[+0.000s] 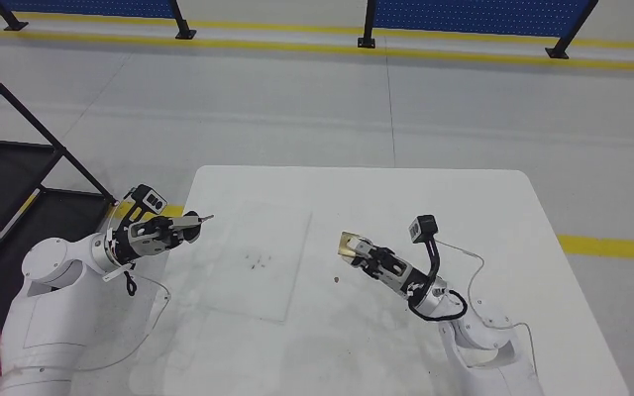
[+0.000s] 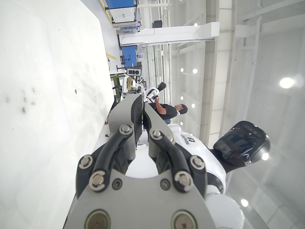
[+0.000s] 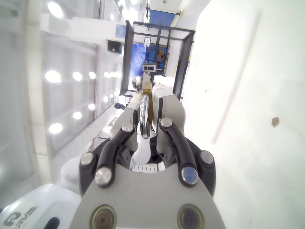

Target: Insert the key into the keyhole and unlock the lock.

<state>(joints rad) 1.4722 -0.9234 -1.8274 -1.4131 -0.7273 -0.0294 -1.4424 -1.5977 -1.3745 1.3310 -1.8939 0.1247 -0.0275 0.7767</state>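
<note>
My left gripper (image 1: 188,226) hovers over the table's left edge, shut on a small silver key (image 1: 202,218) whose blade sticks out toward the table's middle. In the left wrist view its fingers (image 2: 135,110) are pressed together. My right gripper (image 1: 365,255) is over the table's middle right, shut on a brass padlock (image 1: 349,245). In the right wrist view the padlock's chrome shackle (image 3: 144,116) lies between the fingers, with the brass body (image 3: 145,89) beyond. The padlock (image 2: 129,83) faces the key across a wide gap. The keyhole is hidden.
A faint square sheet (image 1: 248,287) lies on the white table (image 1: 475,198) between the arms, with small dark specks (image 1: 260,261) on it and a crumb (image 1: 337,281) beside it. A black rack (image 1: 40,188) stands off the table's left side.
</note>
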